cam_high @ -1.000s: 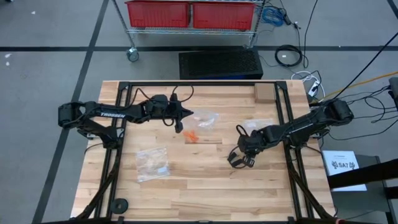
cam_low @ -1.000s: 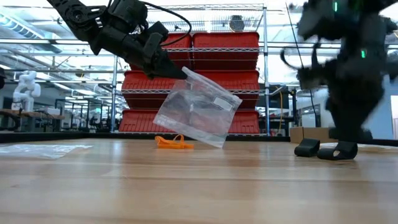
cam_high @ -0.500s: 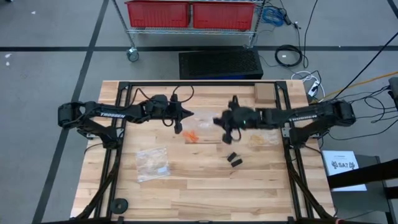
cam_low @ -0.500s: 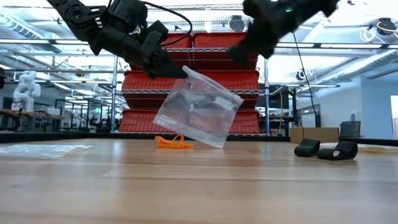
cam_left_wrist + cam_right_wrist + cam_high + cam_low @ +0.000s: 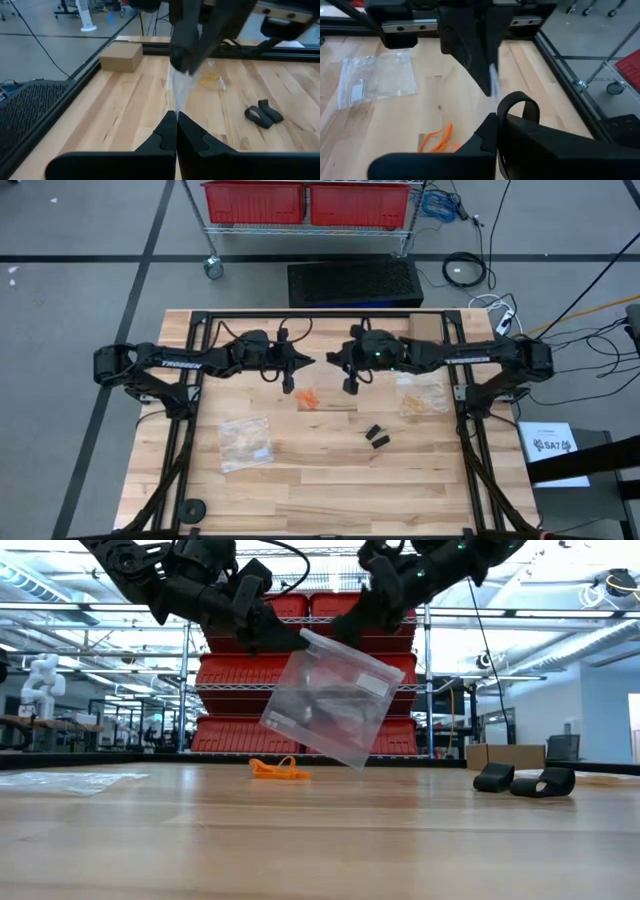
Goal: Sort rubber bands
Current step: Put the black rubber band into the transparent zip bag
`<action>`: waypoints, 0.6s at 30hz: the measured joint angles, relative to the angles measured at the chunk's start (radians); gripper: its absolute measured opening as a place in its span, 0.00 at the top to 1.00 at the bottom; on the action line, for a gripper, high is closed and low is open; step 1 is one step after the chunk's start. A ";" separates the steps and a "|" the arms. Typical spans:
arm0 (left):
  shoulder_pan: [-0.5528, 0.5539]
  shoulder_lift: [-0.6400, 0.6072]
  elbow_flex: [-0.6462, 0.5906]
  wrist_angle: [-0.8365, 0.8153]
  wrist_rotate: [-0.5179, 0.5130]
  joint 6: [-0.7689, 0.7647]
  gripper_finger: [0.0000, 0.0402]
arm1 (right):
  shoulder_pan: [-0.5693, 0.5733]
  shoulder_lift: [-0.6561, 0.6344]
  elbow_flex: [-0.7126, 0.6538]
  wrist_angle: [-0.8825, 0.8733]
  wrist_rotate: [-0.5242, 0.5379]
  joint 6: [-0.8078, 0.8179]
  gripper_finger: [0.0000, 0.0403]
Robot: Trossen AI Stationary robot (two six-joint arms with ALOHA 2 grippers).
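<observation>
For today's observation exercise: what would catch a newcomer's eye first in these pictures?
A clear plastic bag hangs in the air over the table's middle, pinched by the left gripper while the right gripper meets its top edge. Below it lie orange rubber bands, with black rubber bands off to the right.

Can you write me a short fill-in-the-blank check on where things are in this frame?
1. The left gripper holds a clear ____ above the table.
2. The rubber bands lying under it are ____ in colour.
3. Two ____ rubber bands lie together on the bare wood.
4. The right gripper, beside the left gripper, is ____.

Missing words: bag; orange; black; shut
</observation>
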 joint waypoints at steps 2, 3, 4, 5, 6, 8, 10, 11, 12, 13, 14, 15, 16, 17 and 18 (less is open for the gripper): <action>0.000 0.000 0.000 -0.003 0.000 0.000 1.00 | 0.006 0.025 0.026 -0.013 0.000 0.001 1.00; 0.000 0.000 0.000 -0.003 0.000 0.000 1.00 | 0.007 0.033 0.039 -0.026 0.000 0.004 1.00; 0.000 0.000 0.000 -0.003 0.000 0.000 1.00 | 0.007 0.039 0.049 -0.043 0.000 0.006 1.00; 0.000 0.000 0.000 -0.003 0.000 0.000 1.00 | 0.007 0.047 0.060 -0.056 0.000 0.007 1.00; 0.000 0.000 0.000 -0.003 0.000 0.000 1.00 | 0.007 0.052 0.068 -0.067 0.000 0.011 1.00; 0.000 0.000 0.000 -0.003 0.000 0.001 1.00 | 0.005 0.061 0.070 -0.081 0.000 0.029 1.00; 0.000 0.000 0.000 -0.003 0.000 0.005 1.00 | -0.002 0.064 0.070 -0.096 -0.001 0.047 1.00; 0.000 0.000 0.000 -0.003 0.000 0.006 1.00 | -0.004 0.063 0.070 -0.097 0.000 0.056 1.00; 0.000 0.000 0.000 -0.002 0.000 0.006 1.00 | -0.004 0.063 0.070 -0.098 0.001 0.061 1.00; 0.000 0.000 0.000 -0.001 0.000 0.006 1.00 | -0.005 0.063 0.070 -0.101 0.001 0.063 1.00; 0.000 0.000 0.000 0.000 0.000 0.006 1.00 | -0.004 0.063 0.070 -0.104 0.002 0.063 1.00; 0.000 0.000 0.000 0.002 0.001 0.006 1.00 | -0.004 0.063 0.070 -0.105 0.002 0.063 1.00; 0.000 0.000 0.000 0.010 0.003 0.006 1.00 | -0.004 0.063 0.070 -0.105 0.003 0.063 1.00; 0.000 0.000 0.000 0.015 0.006 0.005 1.00 | -0.004 0.063 0.070 -0.106 0.008 0.062 0.99; 0.000 0.000 0.000 0.017 0.013 0.005 1.00 | -0.005 0.062 0.070 -0.108 0.009 0.061 0.98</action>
